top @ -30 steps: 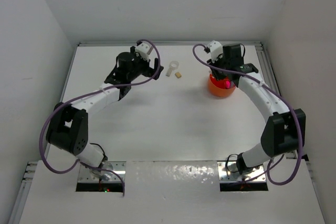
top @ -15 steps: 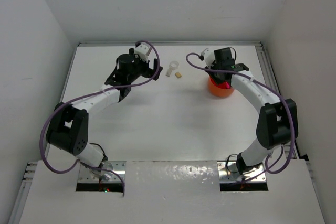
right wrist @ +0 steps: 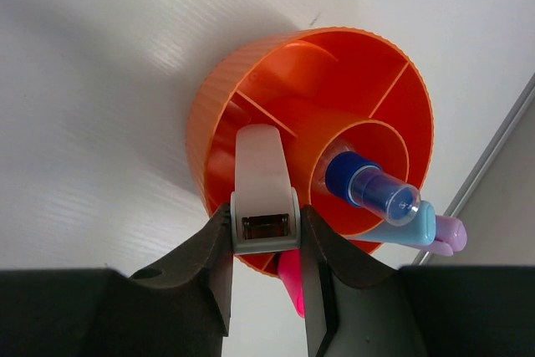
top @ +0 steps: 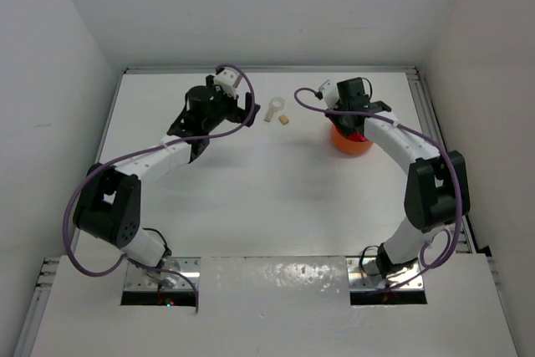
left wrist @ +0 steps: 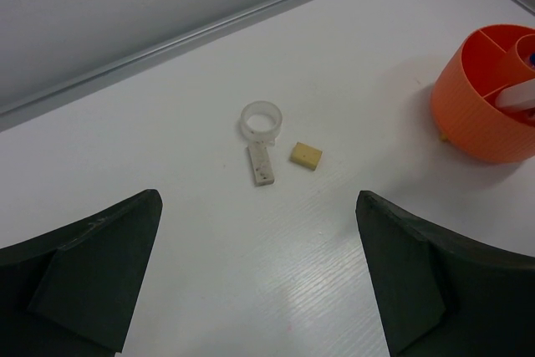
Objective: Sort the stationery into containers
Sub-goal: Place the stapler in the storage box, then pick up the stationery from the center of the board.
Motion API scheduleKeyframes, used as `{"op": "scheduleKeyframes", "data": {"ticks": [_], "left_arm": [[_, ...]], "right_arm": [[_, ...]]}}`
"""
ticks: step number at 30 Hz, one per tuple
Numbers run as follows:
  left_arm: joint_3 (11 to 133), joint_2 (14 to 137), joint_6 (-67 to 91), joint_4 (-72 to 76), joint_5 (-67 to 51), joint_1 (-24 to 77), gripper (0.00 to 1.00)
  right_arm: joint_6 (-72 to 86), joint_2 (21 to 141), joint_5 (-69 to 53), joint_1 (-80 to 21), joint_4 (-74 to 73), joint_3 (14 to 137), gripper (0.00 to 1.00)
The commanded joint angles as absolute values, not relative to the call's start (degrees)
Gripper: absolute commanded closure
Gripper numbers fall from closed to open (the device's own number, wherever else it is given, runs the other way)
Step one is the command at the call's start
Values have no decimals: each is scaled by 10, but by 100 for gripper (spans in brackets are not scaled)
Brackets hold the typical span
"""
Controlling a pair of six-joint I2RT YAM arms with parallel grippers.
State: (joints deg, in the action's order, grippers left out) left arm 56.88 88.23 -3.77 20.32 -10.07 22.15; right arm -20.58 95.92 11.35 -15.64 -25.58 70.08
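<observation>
The orange tub [right wrist: 219, 98] with inner dividers fills the right wrist view and stands at the back right in the top view [top: 353, 145]. My right gripper [right wrist: 266, 228] is shut on a white and grey piece [right wrist: 264, 175] held over the tub's near compartment. A small blue bottle [right wrist: 373, 189] stands in the centre cup, with pastel blue [right wrist: 407, 227], lilac [right wrist: 452, 232] and pink [right wrist: 290, 278] pieces beside it. A clear ring [left wrist: 262, 119], a white strip [left wrist: 260, 165] and a tan block [left wrist: 306, 155] lie on the table ahead of my open, empty left gripper [left wrist: 257, 202].
The table's raised back edge [left wrist: 209, 31] runs just behind the ring. White walls close in the table on the left, back and right. The tub also shows at the right edge of the left wrist view [left wrist: 476, 123].
My right gripper has moved down and turned over the tub, still holding the white and grey piece. The left arm, ring, strip and block have not moved.
</observation>
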Motion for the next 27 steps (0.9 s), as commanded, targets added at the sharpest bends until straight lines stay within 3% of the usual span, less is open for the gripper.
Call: {"op": "scheduleKeyframes", "data": {"ticks": [1, 3, 7, 18, 23, 27], "left_arm": [[569, 867, -37, 234, -104, 225, 0], [567, 866, -38, 236, -103, 226, 0], [567, 868, -40, 238, -104, 226, 0], [564, 871, -41, 242, -108, 225, 0], [559, 872, -19, 253, -97, 227, 0], [534, 863, -14, 279, -81, 227, 0]], "right_arm": [[-196, 961, 128, -162, -246, 708, 82], [-196, 956, 127, -163, -250, 708, 70], [-195, 950, 129, -170, -258, 711, 57], [-155, 885, 138, -187, -258, 723, 52], [-18, 811, 141, -186, -174, 699, 55], [143, 740, 124, -166, -68, 606, 61]]}}
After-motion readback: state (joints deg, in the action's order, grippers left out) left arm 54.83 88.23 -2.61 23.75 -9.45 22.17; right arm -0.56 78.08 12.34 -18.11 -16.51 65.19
